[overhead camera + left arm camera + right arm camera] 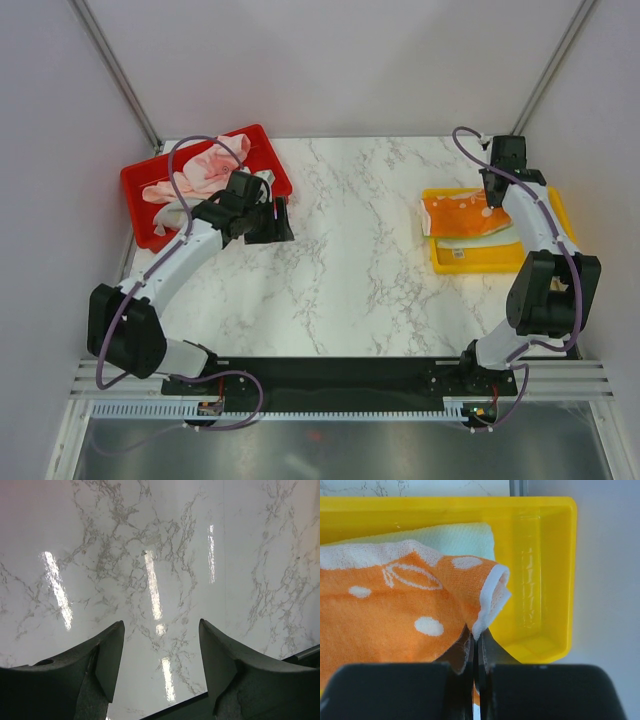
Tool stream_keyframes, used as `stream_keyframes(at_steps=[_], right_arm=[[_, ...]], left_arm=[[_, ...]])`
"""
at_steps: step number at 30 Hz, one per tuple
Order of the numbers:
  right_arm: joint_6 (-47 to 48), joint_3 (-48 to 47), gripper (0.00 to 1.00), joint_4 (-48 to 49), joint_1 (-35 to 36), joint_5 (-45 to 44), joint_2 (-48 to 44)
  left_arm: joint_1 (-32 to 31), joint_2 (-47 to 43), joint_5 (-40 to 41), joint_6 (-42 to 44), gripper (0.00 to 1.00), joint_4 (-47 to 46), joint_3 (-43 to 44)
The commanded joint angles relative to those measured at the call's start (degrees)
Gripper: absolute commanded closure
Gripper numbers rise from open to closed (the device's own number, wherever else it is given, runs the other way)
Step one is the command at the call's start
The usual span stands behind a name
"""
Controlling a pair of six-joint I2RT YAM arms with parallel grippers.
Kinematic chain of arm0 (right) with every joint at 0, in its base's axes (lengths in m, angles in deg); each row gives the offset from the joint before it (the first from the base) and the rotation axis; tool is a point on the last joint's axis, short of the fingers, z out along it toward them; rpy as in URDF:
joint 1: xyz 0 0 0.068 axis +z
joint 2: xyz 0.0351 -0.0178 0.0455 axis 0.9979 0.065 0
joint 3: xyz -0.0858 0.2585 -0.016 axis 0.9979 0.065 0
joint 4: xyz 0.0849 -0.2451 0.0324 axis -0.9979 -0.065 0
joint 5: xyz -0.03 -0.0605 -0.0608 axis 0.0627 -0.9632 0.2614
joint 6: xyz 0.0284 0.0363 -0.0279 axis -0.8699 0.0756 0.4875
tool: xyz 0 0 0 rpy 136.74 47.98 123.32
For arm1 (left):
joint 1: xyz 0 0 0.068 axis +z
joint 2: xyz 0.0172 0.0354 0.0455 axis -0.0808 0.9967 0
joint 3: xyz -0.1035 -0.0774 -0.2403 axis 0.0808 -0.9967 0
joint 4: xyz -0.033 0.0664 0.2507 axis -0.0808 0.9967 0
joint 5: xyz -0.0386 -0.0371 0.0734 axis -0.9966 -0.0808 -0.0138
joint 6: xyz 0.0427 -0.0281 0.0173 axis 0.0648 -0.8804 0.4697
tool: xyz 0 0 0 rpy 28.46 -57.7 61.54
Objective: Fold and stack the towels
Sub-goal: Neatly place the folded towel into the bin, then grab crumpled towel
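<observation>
An orange towel with white print [395, 615] lies on a folded pale mint towel [455, 537] in the yellow tray [545, 580]. My right gripper [476, 635] is shut on the orange towel's white-edged corner. From above, that gripper [493, 190] sits over the tray's far end, at the orange towel [455, 212]. Crumpled pink towels [205, 170] fill the red tray [140, 185] at the back left. My left gripper [275, 215] hangs open over bare marble just right of the red tray, and its wrist view shows nothing between the fingers [112, 650].
The yellow tray [480, 262] stands at the right edge of the marble table [350, 260]. Grey walls close in on both sides. The table's near edge [180, 702] shows in the left wrist view.
</observation>
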Motion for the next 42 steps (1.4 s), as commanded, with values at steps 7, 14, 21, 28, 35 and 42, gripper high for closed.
stream_keyframes(at_steps=[7, 14, 21, 28, 35, 42], right_arm=[[2.4, -5.36, 1.0, 0.25, -2.31, 1.16, 2.78], [2.84, -8.0, 1.0, -0.9, -3.45, 2.91, 8.75], [1.17, -12.03, 0.64, -1.07, -3.63, 1.86, 13.68], [-8.66, -18.63, 0.15, -5.02, -3.54, -5.36, 10.88], [-24.92, -9.0, 0.2, -2.68, 6.37, 3.97, -2.71], [-35.21, 4.29, 0.02, 9.64, 18.42, 16.96, -18.47]], left_arm=[[0.22, -2.33, 2.23, 2.61, 0.31, -1.69, 0.11], [0.3, -2.42, 2.85, 2.7, 0.31, -1.6, 0.29], [0.74, -2.33, 3.37, 2.7, 0.3, -1.6, 0.64], [0.92, -2.33, 6.88, -2.21, 0.29, -1.16, 7.91], [8.2, 7.32, 23.67, -1.0, 0.28, 0.6, 22.6], [20.86, 21.04, 25.1, 3.41, 0.31, 2.79, 35.08]])
